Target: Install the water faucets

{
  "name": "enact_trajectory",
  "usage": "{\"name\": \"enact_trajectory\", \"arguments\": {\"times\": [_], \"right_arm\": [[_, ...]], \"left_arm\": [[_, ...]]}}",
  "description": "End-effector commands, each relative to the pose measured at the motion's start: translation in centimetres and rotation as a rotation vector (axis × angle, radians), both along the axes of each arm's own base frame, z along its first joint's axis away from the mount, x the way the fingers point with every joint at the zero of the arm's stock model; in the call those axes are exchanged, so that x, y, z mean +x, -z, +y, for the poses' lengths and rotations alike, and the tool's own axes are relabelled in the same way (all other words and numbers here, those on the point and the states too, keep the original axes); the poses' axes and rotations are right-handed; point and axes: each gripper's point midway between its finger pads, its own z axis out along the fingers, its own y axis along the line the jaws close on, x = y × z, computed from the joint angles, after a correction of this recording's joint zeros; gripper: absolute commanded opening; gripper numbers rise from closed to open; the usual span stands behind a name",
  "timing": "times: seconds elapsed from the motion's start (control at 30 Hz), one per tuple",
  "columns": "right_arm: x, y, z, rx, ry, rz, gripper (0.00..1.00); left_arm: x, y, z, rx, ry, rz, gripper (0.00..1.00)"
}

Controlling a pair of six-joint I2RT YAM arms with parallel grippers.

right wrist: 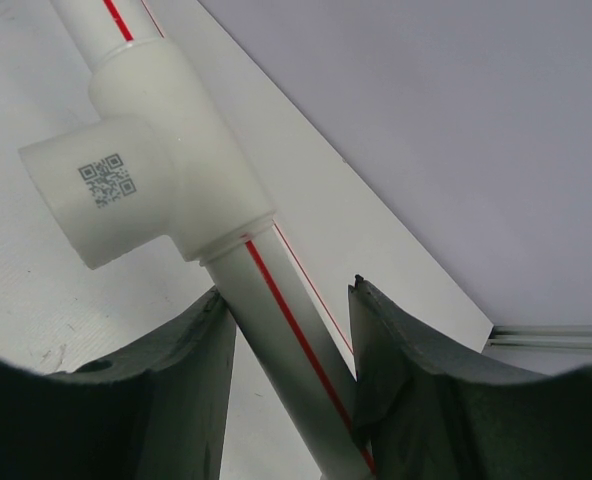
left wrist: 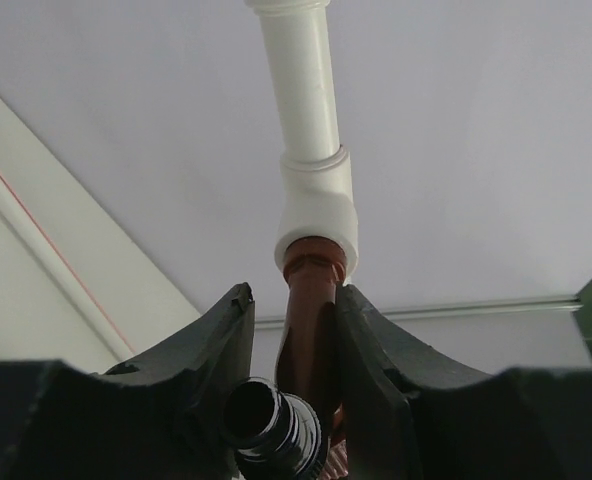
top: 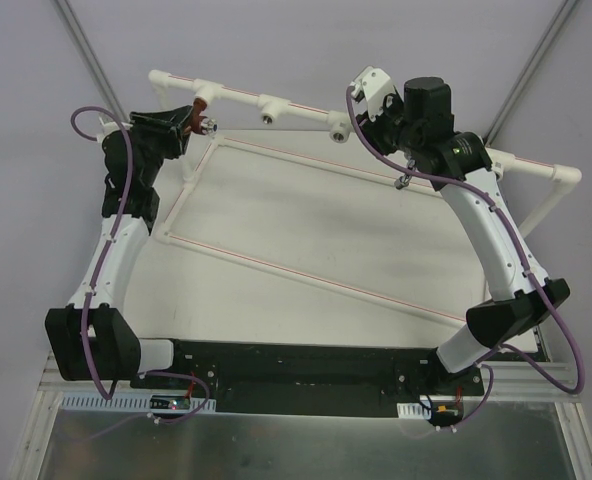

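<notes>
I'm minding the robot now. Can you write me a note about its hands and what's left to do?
Left gripper: shut on the reddish-brown faucet, its end at the socket of a tee fitting; how far in, cannot tell.
Right gripper: straddles the white pipe beside a second tee; grip unclear.
Done: nothing surely finished.
Left: seat this faucet; a silver one already hangs from the pipe by the right gripper.
</notes>
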Motion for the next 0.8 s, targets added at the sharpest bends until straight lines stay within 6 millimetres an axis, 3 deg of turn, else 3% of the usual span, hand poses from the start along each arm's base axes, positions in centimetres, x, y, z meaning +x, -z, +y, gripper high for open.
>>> {"name": "enact_trajectory", "arguments": {"times": [0.0,0.17,0.23,0.33,0.4,0.47,0.57,0.6,0.67,0.77], "right_arm": [[-1.1,5.4,0.1,0.033,0.056,0.216,0.0],[-1.3,5.2,0.5,0.044,0.044,0.216,0.0],[-1.3,5.3,0.6,0.047,0.041,0.218,0.0],[-1.3,5.2,0.6,0.052,0.039,0.217,0.0],[-1.5,5.1,0.7,0.053,0.035,0.218,0.0],[-1.5,5.2,0.7,0.054,0.038,0.222,0.0],[-1.5,5.2,0.6,0.053,0.041,0.22,0.0],[-1.5,5.1,0.5,0.055,0.044,0.215,0.0],[-1.3,5.0,0.5,0.057,0.053,0.207,0.0],[-0.8,4.7,0.2,0.059,0.068,0.188,0.0]], "left_arm": [[-3.3,-5.3,-0.9,0.447,0.031,-0.208,0.14],[-4.9,-5.7,0.4,0.942,0.027,-0.229,0.02],[-5.1,-4.4,1.3,1.146,0.045,-0.202,0.0],[-5.2,-2.5,0.6,1.423,0.105,-0.218,0.0],[-5.1,-1.4,0.6,1.488,0.123,-0.203,0.0],[-4.9,-1.6,1.0,1.438,0.087,-0.162,0.03],[-5.1,-3.2,1.8,1.309,-0.001,-0.12,0.63],[-5.3,-4.3,2.3,1.265,-0.041,-0.114,0.77],[-6.1,-6.2,3.1,1.177,-0.11,-0.108,0.87],[-8.1,-9.0,4.2,1.133,-0.199,-0.135,0.92]]}}
